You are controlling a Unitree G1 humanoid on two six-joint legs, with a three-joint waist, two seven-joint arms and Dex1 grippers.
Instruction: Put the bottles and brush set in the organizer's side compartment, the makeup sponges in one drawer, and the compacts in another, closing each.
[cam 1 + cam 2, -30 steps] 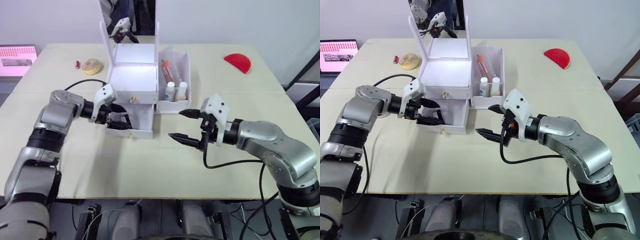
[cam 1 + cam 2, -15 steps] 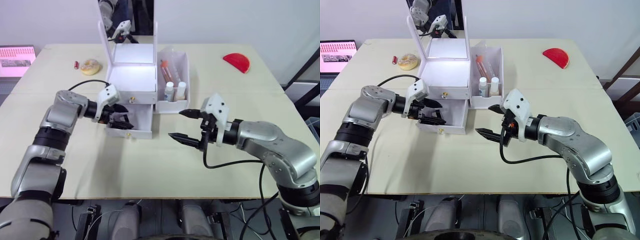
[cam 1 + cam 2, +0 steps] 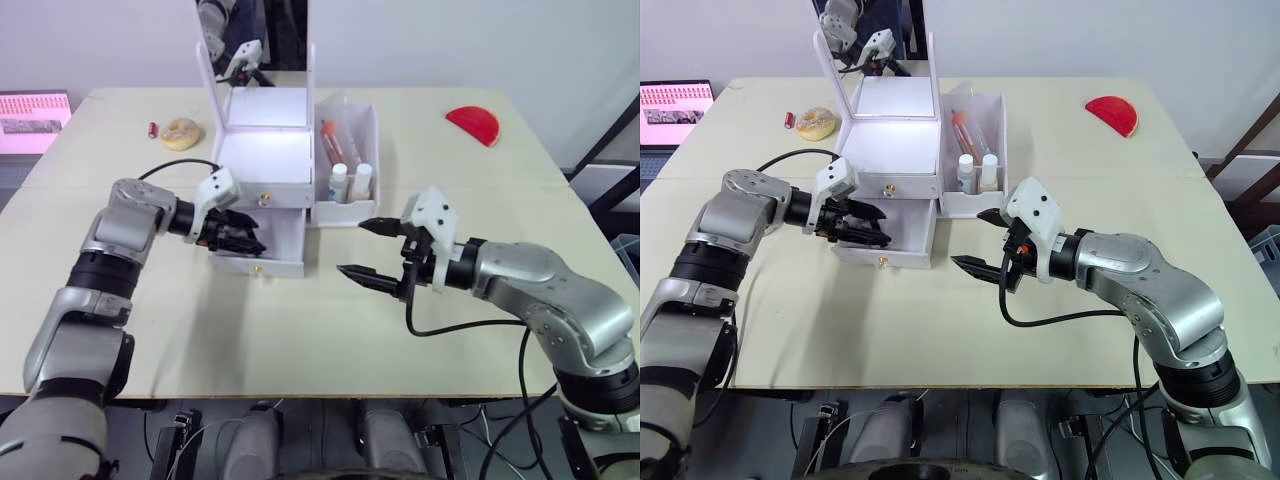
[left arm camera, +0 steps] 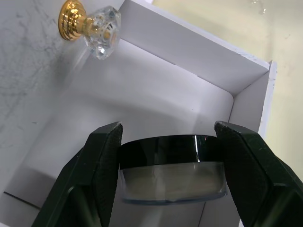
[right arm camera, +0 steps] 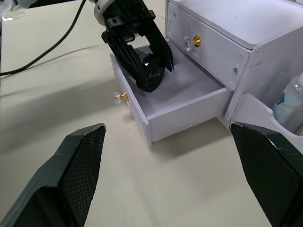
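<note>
Your two arms are built of rounded silver-grey metallic shells joined by black bands at the joints. Each wrist carries an angular white housing just behind its end effector. The left end effector (image 3: 238,240) and the right end effector (image 3: 372,250) each have two black fingers (image 4: 103,176); seen close, the right one's inner faces have a fine mesh texture. A black cable loops out from each forearm, the right one hanging in a long curve.

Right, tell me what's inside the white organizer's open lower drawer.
A round black-lidded compact, gripped by the left gripper, hangs inside the open lower drawer. The floor around it is bare; beneath the compact is hidden.
</note>
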